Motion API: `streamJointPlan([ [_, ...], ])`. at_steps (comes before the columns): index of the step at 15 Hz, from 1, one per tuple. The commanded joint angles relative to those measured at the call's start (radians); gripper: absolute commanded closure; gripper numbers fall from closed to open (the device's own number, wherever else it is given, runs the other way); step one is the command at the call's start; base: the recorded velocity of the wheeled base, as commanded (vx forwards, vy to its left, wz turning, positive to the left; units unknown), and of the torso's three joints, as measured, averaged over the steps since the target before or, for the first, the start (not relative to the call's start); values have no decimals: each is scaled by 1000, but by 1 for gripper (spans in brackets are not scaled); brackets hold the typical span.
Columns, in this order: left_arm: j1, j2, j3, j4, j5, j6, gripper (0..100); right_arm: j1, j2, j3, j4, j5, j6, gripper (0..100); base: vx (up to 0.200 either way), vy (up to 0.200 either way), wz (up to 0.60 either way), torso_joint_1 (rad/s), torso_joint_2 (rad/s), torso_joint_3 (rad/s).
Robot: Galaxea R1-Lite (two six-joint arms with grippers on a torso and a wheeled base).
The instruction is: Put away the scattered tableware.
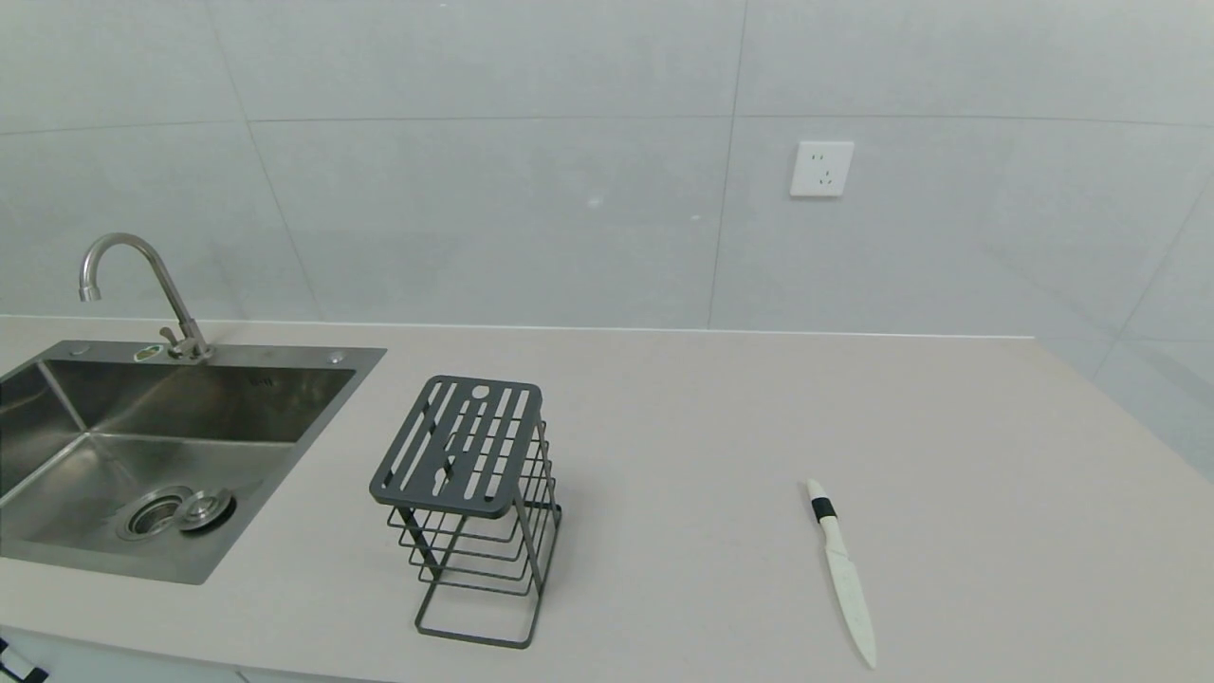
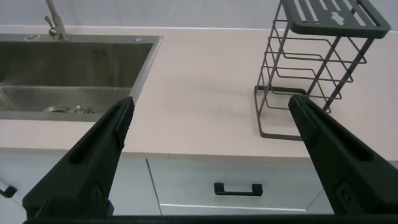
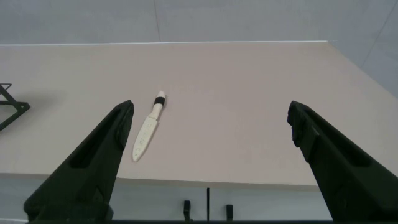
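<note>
Toward the right end of the bench [image 1: 683, 417], close to its front edge, a white knife [image 1: 839, 569] lies flat, its black-banded handle pointing to the back edge and its blade tip to the front edge. A dark wire rack [image 1: 465, 503] with a slotted top plate stands upright near the front edge, between the knife and the steel sink [image 1: 190, 403] set into the left end. A curved faucet [image 1: 188, 343] rises at the sink's back rim, and a white socket [image 1: 821, 169] sits on the tiled wall behind. The left end effector [image 2: 210, 102] hangs before the front edge, fingers spread wide and empty, facing the stretch between sink and rack. The right end effector [image 3: 210, 107] is likewise spread and empty, facing the knife, well apart from it.
</note>
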Motion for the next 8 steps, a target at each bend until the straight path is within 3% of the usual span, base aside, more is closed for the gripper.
streamJointPlan([
  [1, 2, 1, 0, 0, -2, -1, 0, 0, 2, 0, 0, 1, 2, 0, 0, 0, 0, 0, 0, 0],
  [8, 0, 1, 0, -2, -5, -5, 0, -1, 0, 0, 1, 1, 1, 0, 0, 0, 0, 0, 0, 0],
])
